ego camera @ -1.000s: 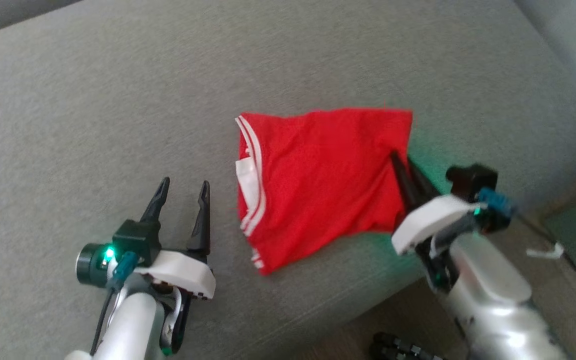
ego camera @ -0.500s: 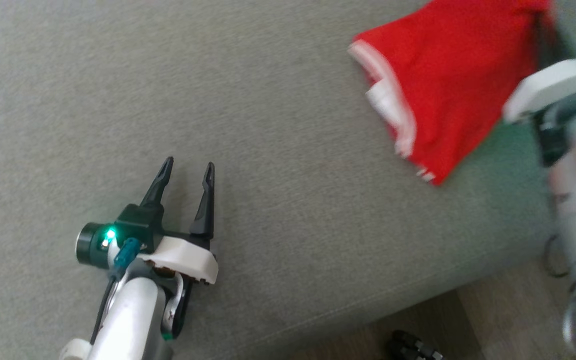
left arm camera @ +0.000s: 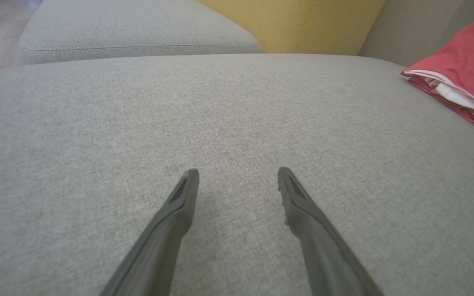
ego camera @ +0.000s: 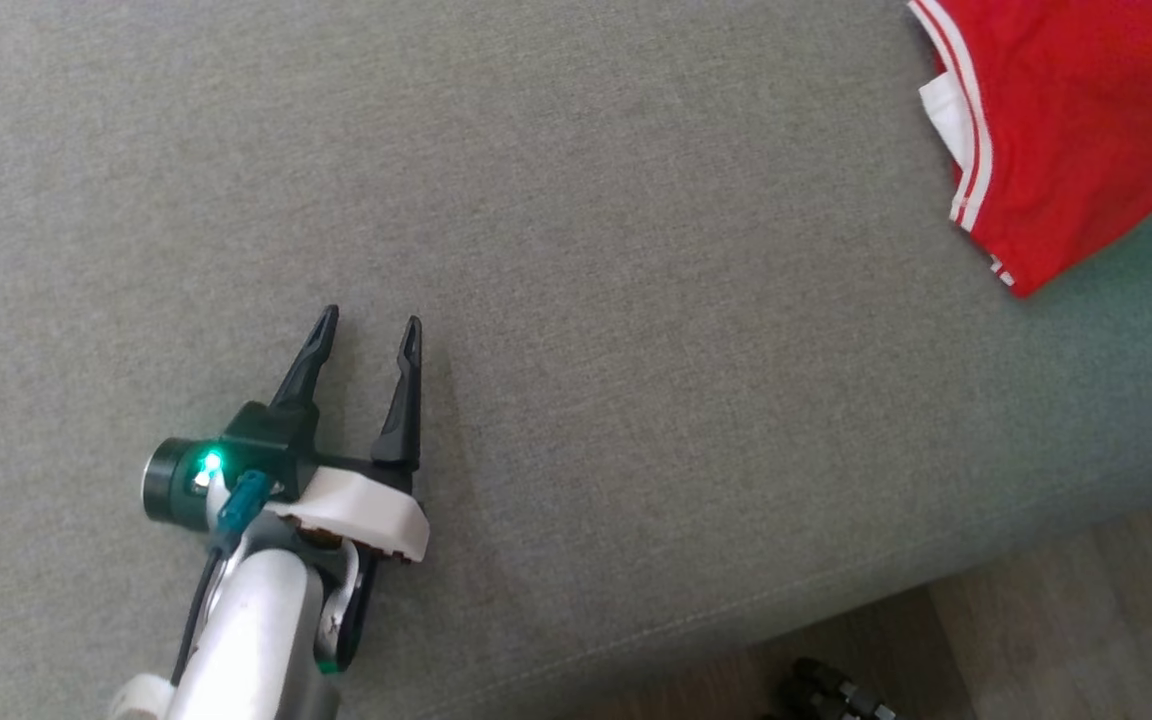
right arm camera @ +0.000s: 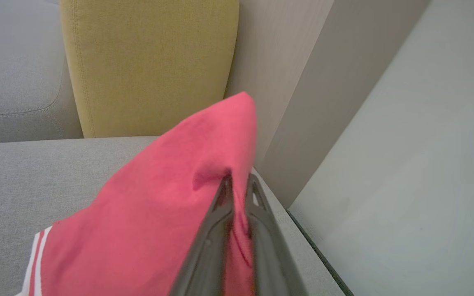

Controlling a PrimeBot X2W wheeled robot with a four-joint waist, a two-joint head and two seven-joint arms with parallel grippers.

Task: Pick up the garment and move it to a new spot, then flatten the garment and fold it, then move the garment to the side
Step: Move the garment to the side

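Garment, at two o'clock, appeared light and limp. Right claw was clamped on its edge, judged a sound hold; left claw stood apart.

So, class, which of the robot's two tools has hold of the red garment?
The right tool, pinched shut on the garment; the left tool stands open, empty.

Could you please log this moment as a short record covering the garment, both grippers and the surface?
surface: grey sofa cushion
garment: red with white-striped trim, folded, lying on the grey sofa cushion
left gripper: open, empty, over the grey sofa cushion
right gripper: fingers shut on the garment's edge
behind: yellow cushion
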